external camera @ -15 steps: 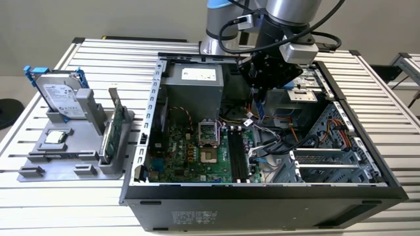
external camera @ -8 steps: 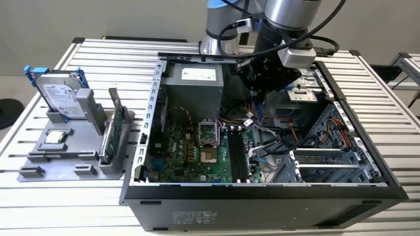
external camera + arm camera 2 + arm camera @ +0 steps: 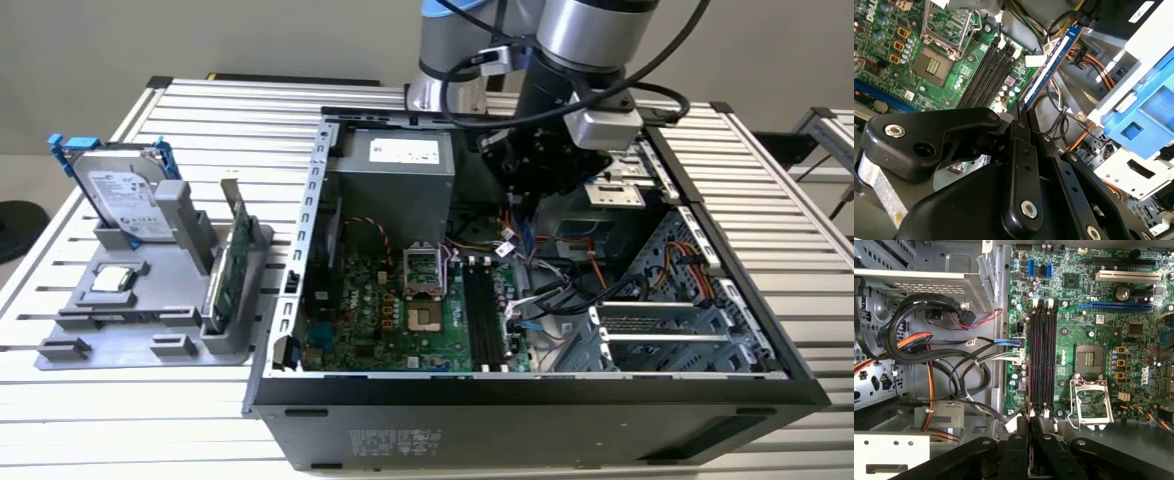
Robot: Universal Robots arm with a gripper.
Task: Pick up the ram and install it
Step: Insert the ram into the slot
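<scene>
A silver-grey arm [image 3: 587, 30] with blue joint caps, looped black cables, and a glossy black gripper [image 3: 1021, 117] with silver screws.

A white slatted metal table [image 3: 227, 110] stood before a plain grey wall [image 3: 160, 35]; dark floor [image 3: 16, 225] showed at the exterior view's left.

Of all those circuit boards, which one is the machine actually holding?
The thin blue ram, clamped edge-on in the pincer above the computer case's dark memory slots. The large green motherboard lies flat in the case; the green card stands outside.
</scene>
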